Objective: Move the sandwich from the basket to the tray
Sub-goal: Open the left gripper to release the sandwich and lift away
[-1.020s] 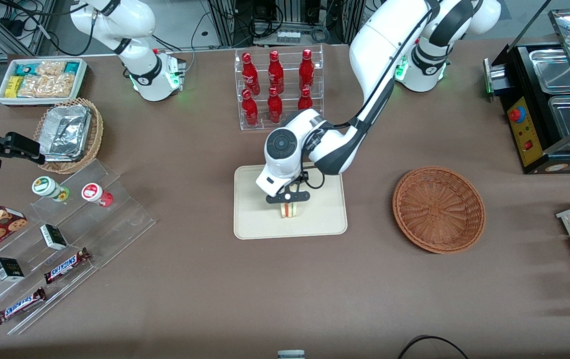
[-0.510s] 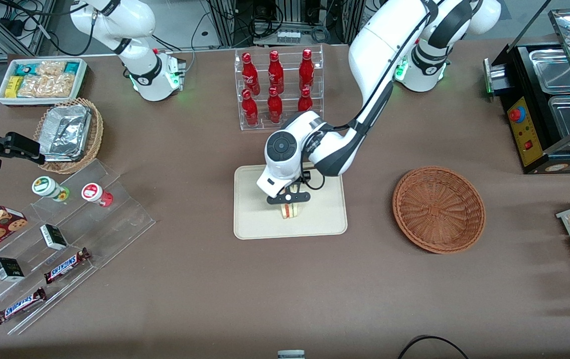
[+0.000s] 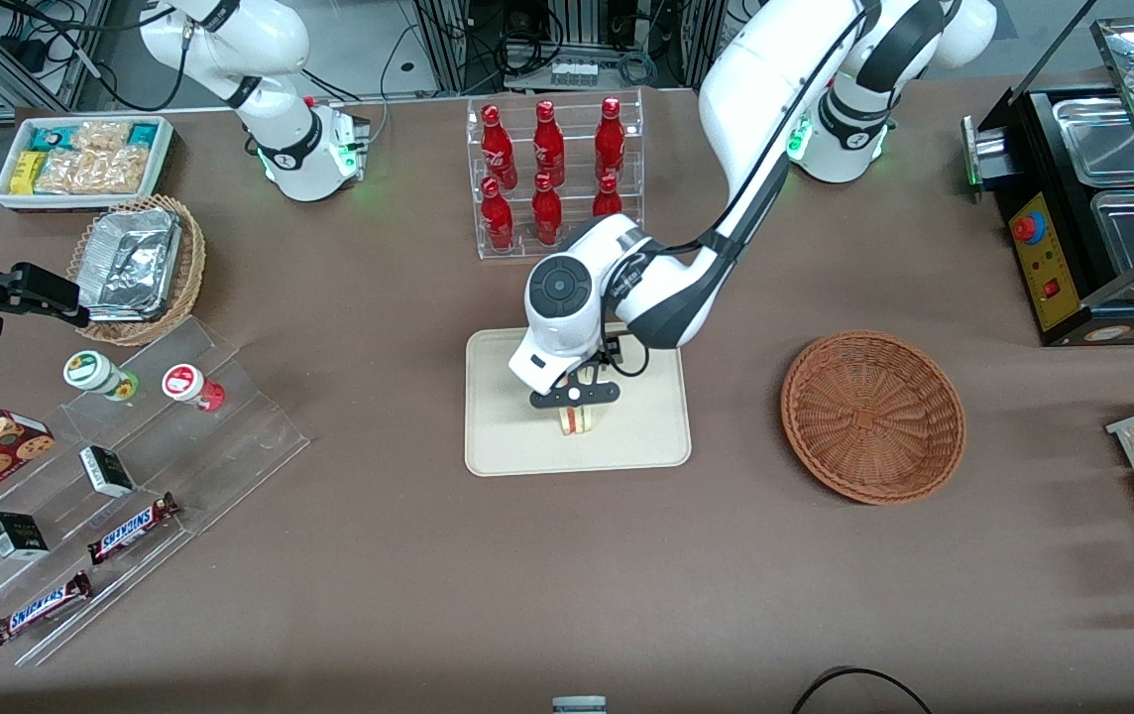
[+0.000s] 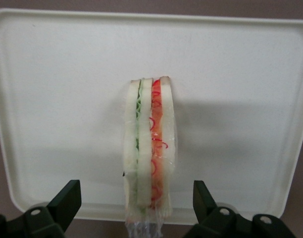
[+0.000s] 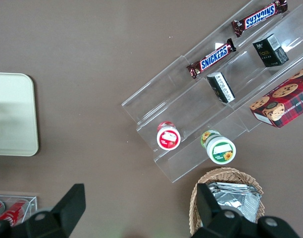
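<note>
The sandwich (image 3: 578, 421) stands on edge on the cream tray (image 3: 508, 436), a white wedge with green and red-orange layers (image 4: 147, 148) in clear wrap. My left gripper (image 3: 574, 396) hangs right above it, open. Its black fingers (image 4: 67, 198) flank the sandwich with a clear gap on each side, touching nothing (image 4: 135, 188). The tray's rim (image 4: 23, 208) runs just below the fingertips. The reddish-brown wicker basket (image 3: 872, 416) sits empty beside the tray, toward the working arm's end of the table.
A clear rack of red bottles (image 3: 552, 174) stands farther from the front camera than the tray. Acrylic steps with snack bars and cups (image 3: 121, 466), a tan basket of foil trays (image 3: 141, 268) and a white snack bin (image 3: 81, 159) lie toward the parked arm's end. A black food warmer (image 3: 1102, 198) stands at the working arm's end.
The arm's upper links shifted very slightly. The gripper has opened over the sandwich, which has not moved on the tray.
</note>
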